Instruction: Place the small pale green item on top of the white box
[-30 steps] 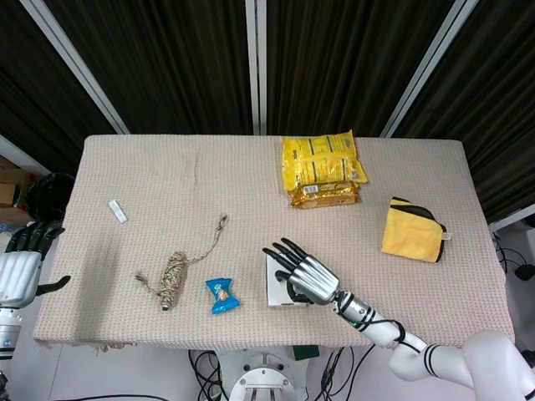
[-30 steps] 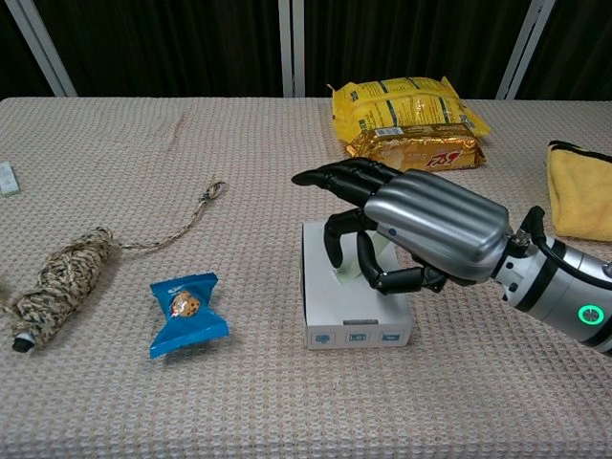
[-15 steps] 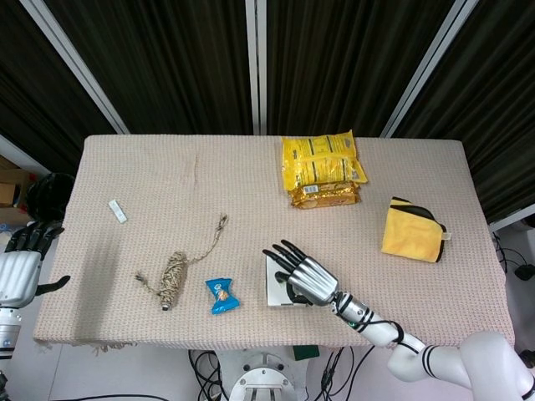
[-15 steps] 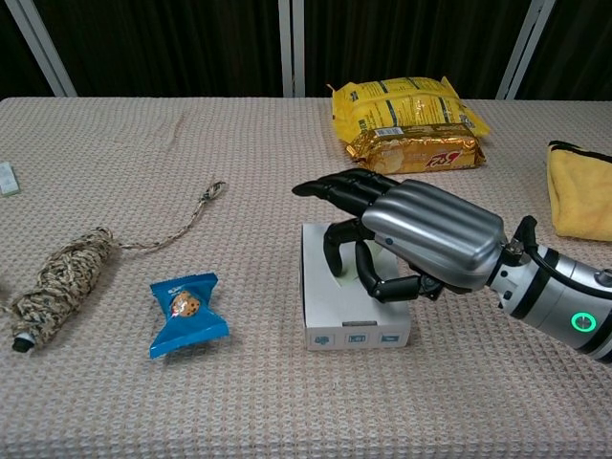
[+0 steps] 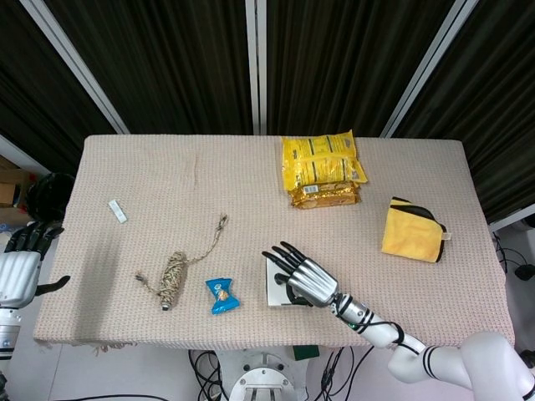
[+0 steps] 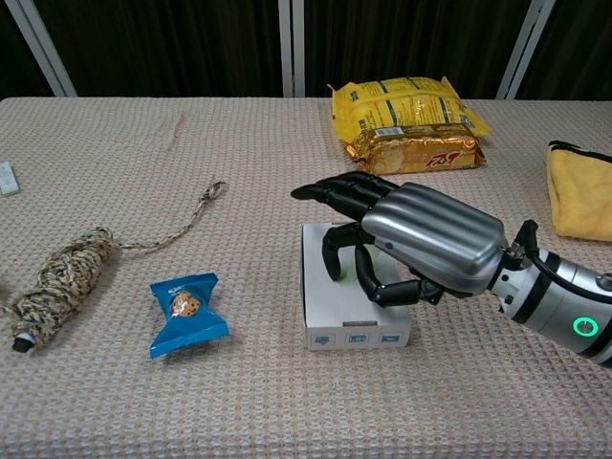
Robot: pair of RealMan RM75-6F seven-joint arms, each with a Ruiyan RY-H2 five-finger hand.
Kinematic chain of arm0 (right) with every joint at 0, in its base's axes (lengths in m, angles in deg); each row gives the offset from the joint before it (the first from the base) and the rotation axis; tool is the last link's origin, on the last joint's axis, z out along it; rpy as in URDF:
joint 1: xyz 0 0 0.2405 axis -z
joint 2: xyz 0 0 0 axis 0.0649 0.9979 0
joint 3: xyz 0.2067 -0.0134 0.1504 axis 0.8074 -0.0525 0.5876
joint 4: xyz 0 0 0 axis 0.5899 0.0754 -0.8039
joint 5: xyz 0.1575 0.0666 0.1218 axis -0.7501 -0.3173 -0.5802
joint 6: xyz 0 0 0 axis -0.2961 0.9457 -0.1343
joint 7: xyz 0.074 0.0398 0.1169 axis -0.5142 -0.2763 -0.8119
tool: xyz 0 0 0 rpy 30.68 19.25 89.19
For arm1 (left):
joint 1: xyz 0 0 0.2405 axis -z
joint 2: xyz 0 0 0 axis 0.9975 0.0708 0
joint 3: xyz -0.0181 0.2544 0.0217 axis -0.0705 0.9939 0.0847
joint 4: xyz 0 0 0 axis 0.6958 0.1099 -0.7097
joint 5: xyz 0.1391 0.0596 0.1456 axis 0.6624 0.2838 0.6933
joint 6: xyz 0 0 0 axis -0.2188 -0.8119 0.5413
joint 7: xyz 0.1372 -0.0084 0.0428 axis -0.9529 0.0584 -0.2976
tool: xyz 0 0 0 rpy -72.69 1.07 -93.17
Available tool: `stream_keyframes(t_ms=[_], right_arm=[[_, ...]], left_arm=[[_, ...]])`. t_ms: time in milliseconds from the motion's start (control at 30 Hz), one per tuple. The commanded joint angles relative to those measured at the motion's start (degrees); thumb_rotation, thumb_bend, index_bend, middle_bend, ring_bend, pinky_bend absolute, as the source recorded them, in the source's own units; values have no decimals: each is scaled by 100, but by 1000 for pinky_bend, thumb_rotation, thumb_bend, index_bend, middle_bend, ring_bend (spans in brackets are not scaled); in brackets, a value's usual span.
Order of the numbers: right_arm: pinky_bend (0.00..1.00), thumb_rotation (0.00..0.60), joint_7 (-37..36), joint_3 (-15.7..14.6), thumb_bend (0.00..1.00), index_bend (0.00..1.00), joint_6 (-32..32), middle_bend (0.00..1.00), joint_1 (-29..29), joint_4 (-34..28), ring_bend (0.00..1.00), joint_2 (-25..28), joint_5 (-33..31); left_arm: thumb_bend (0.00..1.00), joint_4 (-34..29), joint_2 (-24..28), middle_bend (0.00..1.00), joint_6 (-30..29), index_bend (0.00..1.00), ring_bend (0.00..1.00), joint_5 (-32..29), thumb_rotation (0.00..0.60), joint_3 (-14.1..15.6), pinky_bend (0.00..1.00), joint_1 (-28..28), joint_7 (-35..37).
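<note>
The white box lies flat near the table's front edge. My right hand hovers low over its top, fingers stretched forward and apart, thumb curled down towards the box. Nothing shows pinched between them. The small pale green item shows between the fingers in the chest view. My left hand hangs beyond the table's left edge, fingers apart and empty.
A blue snack packet and a twine bundle lie left of the box. Yellow snack bags sit behind it and a yellow cloth at the right. A small pale strip lies far left.
My right hand has sunk slightly and drawn back a little over the box. A pale green patch seen under its fingers a second ago is still partly visible. The left hand is unmoved.
</note>
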Motion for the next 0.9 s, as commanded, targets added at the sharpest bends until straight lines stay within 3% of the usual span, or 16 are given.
stream_keyframes(t_ms=[33,900], right_arm=[[0,319,-13,12,928,485,36,0,0,-10,0,8,10],[0,320,-162,-68,928,480,190,0,66,-57,0,83,103]], left_arm=[[63,-3,2,117,2,197,79,1,600,-2,135,3,1],[63,-42,27,117,-39,197,79,19,600,-3,136,-12,-23]])
